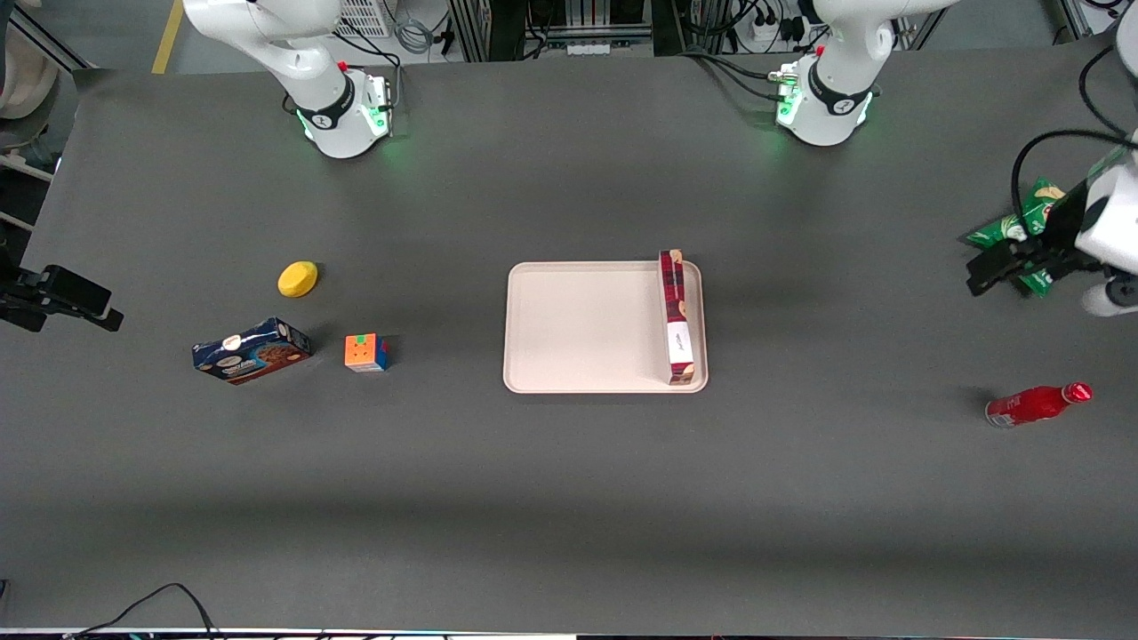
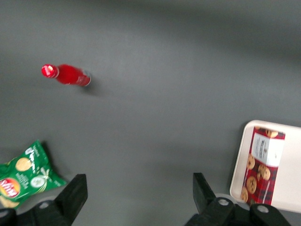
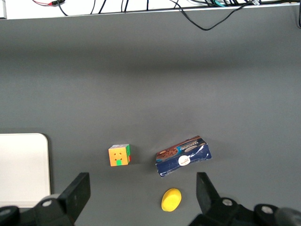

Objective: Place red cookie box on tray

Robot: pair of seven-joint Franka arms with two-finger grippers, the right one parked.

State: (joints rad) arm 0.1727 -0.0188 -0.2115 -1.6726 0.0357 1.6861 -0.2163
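Observation:
The red cookie box (image 1: 677, 316) lies on the pale pink-beige tray (image 1: 587, 327), along the tray's edge toward the working arm's end. Its plaid face with cookie pictures and white label also shows in the left wrist view (image 2: 261, 165), on the tray (image 2: 239, 167). My left gripper (image 1: 1005, 265) hangs above the table at the working arm's end, well away from the tray and over a green chip bag (image 1: 1022, 229). Its fingers (image 2: 76, 192) are spread wide with nothing between them; only grey table shows in the gap.
A red bottle (image 1: 1038, 404) lies nearer the front camera than the gripper; it also shows in the left wrist view (image 2: 67, 75). The chip bag shows there too (image 2: 26, 173). Toward the parked arm's end lie a blue cookie box (image 1: 252, 350), a colour cube (image 1: 365, 353) and a yellow lemon (image 1: 298, 278).

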